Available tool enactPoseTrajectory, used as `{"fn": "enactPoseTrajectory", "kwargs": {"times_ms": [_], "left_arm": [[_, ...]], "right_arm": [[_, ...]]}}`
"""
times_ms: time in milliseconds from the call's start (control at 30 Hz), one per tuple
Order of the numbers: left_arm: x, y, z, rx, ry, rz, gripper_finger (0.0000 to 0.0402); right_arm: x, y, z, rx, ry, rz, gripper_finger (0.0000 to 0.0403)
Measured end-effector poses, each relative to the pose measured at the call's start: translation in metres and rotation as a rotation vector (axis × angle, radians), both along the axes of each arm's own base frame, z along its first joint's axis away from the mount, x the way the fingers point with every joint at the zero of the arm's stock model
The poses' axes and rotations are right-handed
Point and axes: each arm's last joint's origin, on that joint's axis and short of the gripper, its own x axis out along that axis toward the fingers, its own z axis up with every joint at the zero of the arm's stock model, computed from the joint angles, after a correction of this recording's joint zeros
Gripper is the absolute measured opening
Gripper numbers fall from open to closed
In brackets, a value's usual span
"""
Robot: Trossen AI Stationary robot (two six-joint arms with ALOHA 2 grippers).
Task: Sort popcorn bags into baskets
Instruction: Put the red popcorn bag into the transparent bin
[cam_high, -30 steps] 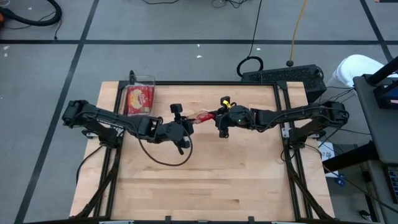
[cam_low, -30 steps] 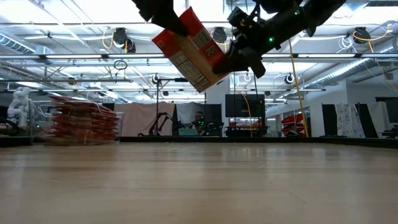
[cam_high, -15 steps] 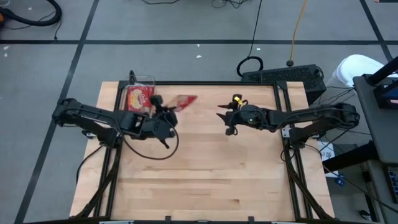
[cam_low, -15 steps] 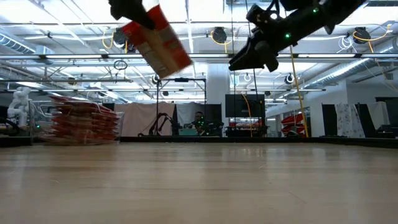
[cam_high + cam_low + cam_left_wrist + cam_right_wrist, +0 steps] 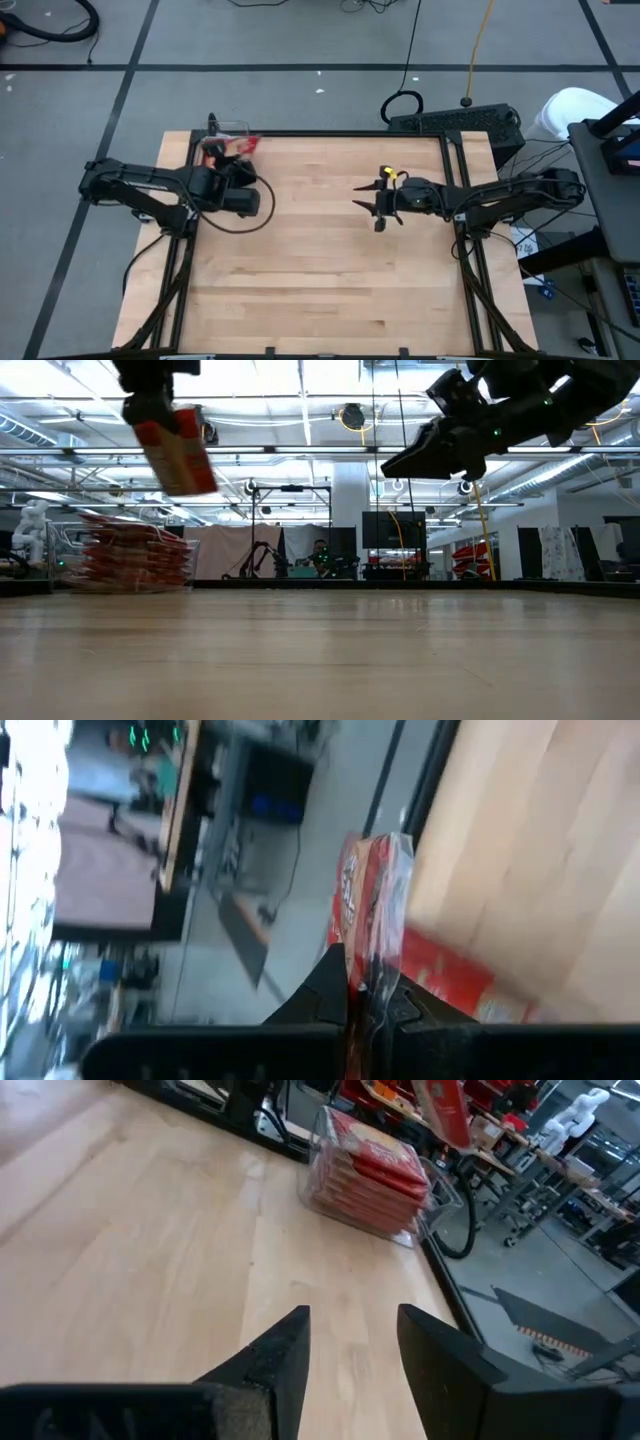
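Since a second ago, left gripper (image 5: 243, 152) carried the popcorn bag (image 5: 240, 146) away from the right gripper (image 5: 368, 202) to above the clear basket (image 5: 372, 1175) at the surface's (image 5: 330, 270) far left corner. Left fingers pinch the bag. Right fingers spread, empty, over mid-surface. Basket holds stacked red bags.

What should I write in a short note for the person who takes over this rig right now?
Left pincer: shut on one popcorn bag, held in the air close to the basket at the table's far-left corner.
Right pincer: open, empty, in the air over the right half of the table.
Done: a stack of bags already fills the basket.
Left: put the held bag on the stack. No loose bags show on the table.
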Motion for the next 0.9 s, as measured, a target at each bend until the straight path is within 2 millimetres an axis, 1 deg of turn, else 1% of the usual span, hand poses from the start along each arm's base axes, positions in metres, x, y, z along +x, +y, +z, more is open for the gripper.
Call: {"fn": "enactPoseTrajectory", "kwargs": {"times_ms": [167, 233, 367, 467, 567, 733, 900], "left_arm": [[-0.015, 0.008, -0.001, -0.009, 0.048, 0.113, 0.0005], [-0.017, 0.011, -0.005, -0.009, 0.054, 0.145, 0.0004], [-0.021, 0.014, -0.02, -0.022, 0.109, 0.163, 0.001], [-0.024, 0.014, -0.034, -0.016, 0.164, 0.165, 0.0008], [-0.029, 0.014, -0.048, -0.007, 0.184, 0.188, 0.0005], [-0.035, 0.013, -0.067, 0.006, 0.231, 0.194, 0.0012], [-0.033, 0.013, -0.071, -0.005, 0.212, 0.188, 0.0006]], "right_arm": [[-0.001, 0.0, -0.002, 0.041, -0.01, -0.011, 0.0144], [-0.001, 0.0, 0.0, 0.042, -0.024, -0.011, 0.0144], [-0.001, 0.0, 0.0, 0.048, -0.028, -0.013, 0.0144], [-0.001, 0.0, 0.0, 0.061, -0.032, -0.016, 0.0144], [-0.001, 0.0, 0.0, 0.069, -0.034, -0.019, 0.0144], [-0.001, 0.0, 0.0, 0.054, -0.03, -0.014, 0.0144], [-0.001, 0.0, 0.0, 0.051, -0.029, -0.014, 0.0144]]}}
